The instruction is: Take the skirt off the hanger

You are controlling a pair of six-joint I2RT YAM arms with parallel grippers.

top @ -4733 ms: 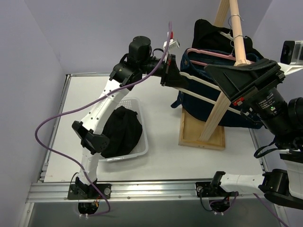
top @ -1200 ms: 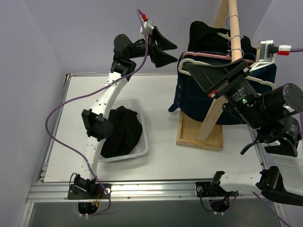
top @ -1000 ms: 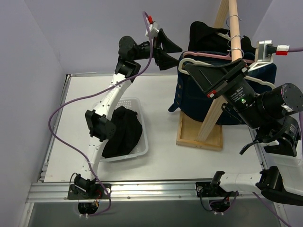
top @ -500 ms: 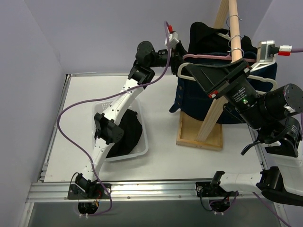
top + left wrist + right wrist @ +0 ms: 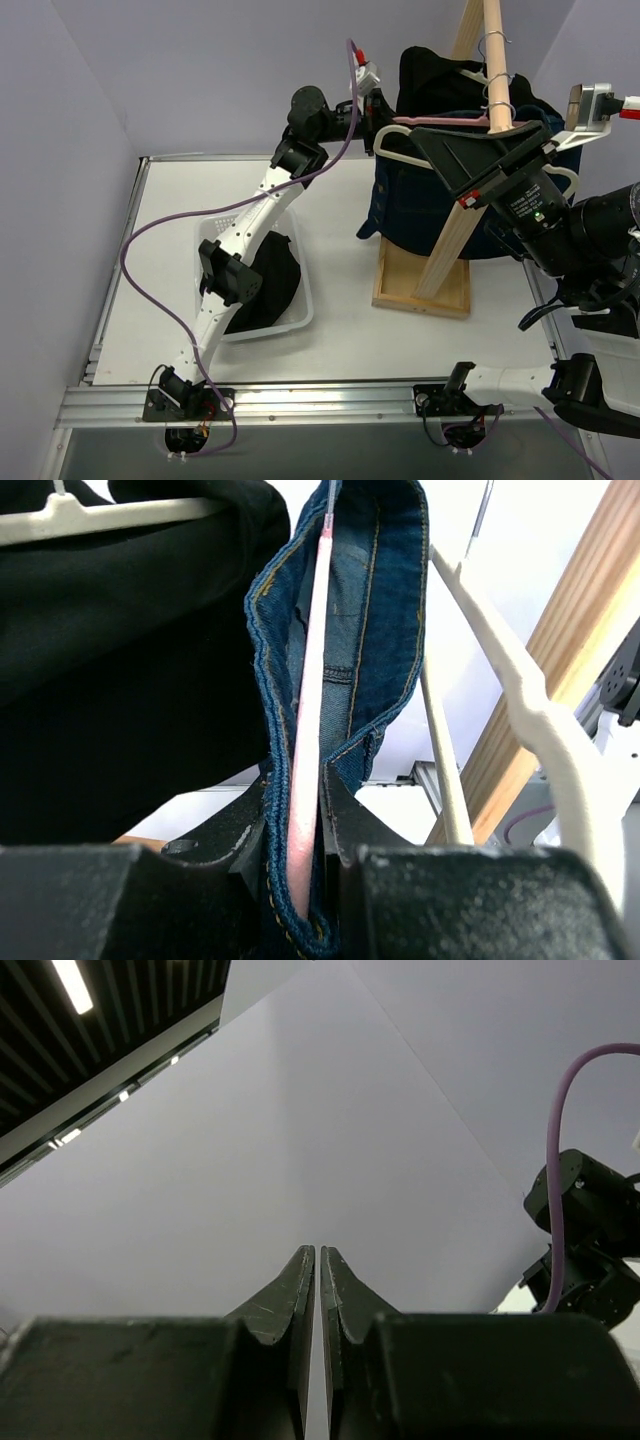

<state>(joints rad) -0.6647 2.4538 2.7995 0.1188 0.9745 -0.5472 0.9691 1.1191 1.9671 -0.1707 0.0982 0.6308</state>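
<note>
Left gripper [image 5: 300, 850]: has swung in to the rack; jaws, wide a moment ago, now pinch the denim garment [image 5: 370, 600] and the pink hanger [image 5: 310, 730] inside it.
Right gripper [image 5: 317, 1260]: jaws closed on nothing, aimed at the wall.
Skirt [image 5: 262, 285]: judged to be the blue denim garment on the pink hanger; pleats not discernible.
Hanger [image 5: 520, 690]: the pink one, still inside the denim.
Finding: the skirt is still on its hanger, and the new grip is on it.

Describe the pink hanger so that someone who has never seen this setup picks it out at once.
Look to the wooden rack standing on the right half of the table; several garments hang from it. The pink hanger is the thin one with the blue denim garment draped on it. It hangs between the black top behind it and the thicker, bare cream hanger in front.
</note>
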